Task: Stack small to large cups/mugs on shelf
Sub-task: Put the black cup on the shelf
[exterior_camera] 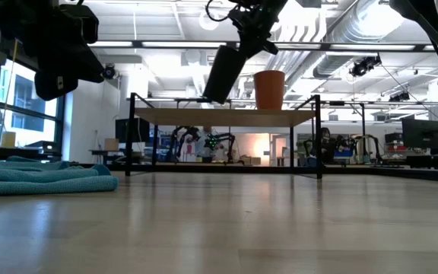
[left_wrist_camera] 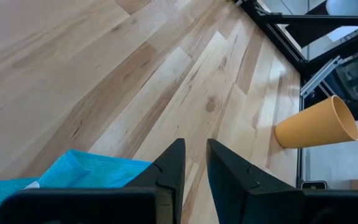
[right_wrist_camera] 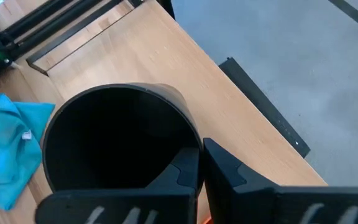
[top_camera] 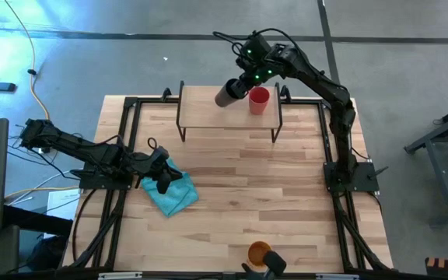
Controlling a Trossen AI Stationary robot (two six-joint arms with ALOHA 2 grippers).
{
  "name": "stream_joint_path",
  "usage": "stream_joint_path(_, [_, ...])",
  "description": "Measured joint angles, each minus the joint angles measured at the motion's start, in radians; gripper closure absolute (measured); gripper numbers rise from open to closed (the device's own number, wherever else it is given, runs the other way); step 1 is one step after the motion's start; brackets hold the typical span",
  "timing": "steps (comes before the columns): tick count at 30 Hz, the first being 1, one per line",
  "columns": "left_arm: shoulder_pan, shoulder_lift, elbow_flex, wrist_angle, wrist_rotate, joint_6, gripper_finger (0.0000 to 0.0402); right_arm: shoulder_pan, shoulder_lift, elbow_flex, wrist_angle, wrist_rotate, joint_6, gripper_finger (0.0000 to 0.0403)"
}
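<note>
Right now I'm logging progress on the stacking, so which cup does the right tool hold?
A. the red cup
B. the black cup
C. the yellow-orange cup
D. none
B: the right tool grips the black cup, tilted above the shelf, beside the upright red cup; the yellow-orange cup lies on the table.

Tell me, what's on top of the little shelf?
Only the red cup stands on the shelf. The right end effector holds the black cup tilted in the air above it, not touching. Nothing else shows there.
</note>
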Motion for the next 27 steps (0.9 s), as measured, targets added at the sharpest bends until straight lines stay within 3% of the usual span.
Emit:
stream_joint_path(6, [0.0, 0.0, 0.0, -0.002, 0.0, -0.006, 0.0346, 0.019, -0.009, 0.0, -0.032, -0.067, 0.0, 0.0403])
stream_joint_path(27, [0.0, 0.0, 0.0, -0.001, -0.054, -0.024, 0.0346, 0.242, -0.015, 0.0, -0.258, -0.084, -0.052, 0.0403])
